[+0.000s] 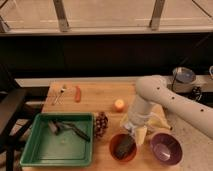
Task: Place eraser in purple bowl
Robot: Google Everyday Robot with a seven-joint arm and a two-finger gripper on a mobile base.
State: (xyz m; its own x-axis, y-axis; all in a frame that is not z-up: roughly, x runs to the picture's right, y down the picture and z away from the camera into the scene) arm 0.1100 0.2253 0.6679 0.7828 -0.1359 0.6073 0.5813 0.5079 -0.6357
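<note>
Two bowls are sitting side by side at lower right, the eraser (123, 145) lying in the orange bowl (112, 149), not the purple bowl (167, 151), while the gripper (139, 132) is hanging between them, probably lining up a pick, its jaws partly open.

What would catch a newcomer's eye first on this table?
The big white robot arm reaches in from the right, its gripper hanging low over the front of the wooden table, just above the orange bowl. That bowl holds the dark eraser, while the purple bowl to its right is empty. At front left sits a green tray with utensils in it.
</note>
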